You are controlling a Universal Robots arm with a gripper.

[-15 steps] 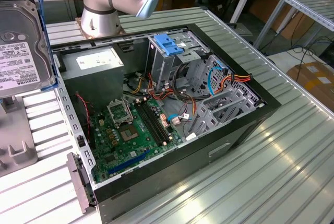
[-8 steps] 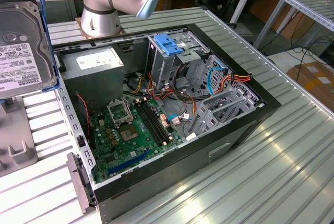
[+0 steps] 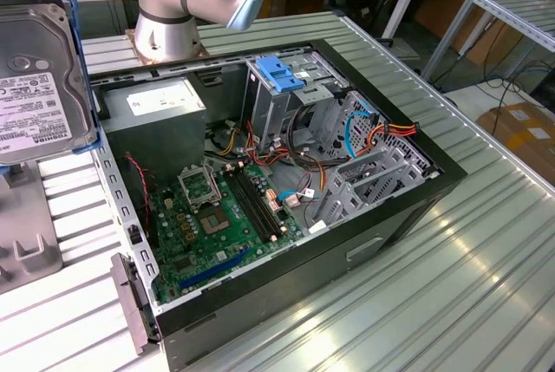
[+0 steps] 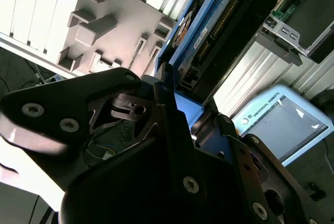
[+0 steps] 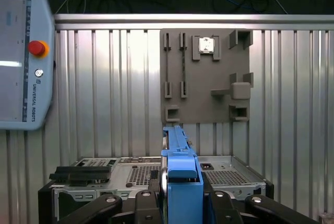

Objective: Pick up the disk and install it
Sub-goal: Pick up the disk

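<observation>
Black gripper (image 5: 180, 195) clamped on disk (image 5: 180, 166), fingers (image 5: 151, 208) pressing blue carrier rails from both sides. Disk edge-on in first wrist view. In exterior view, disk (image 3: 35, 86) held in air on exterior view's left, label face showing. It sits outside open computer case (image 3: 286, 181), above grey fixture plate (image 3: 26, 233). Ribbed metal table (image 3: 451, 268) underneath. Blue bracket (image 3: 279, 73) atop drive bay inside case. Teach pendant (image 5: 21, 57) lies on table, apart from plate.
</observation>
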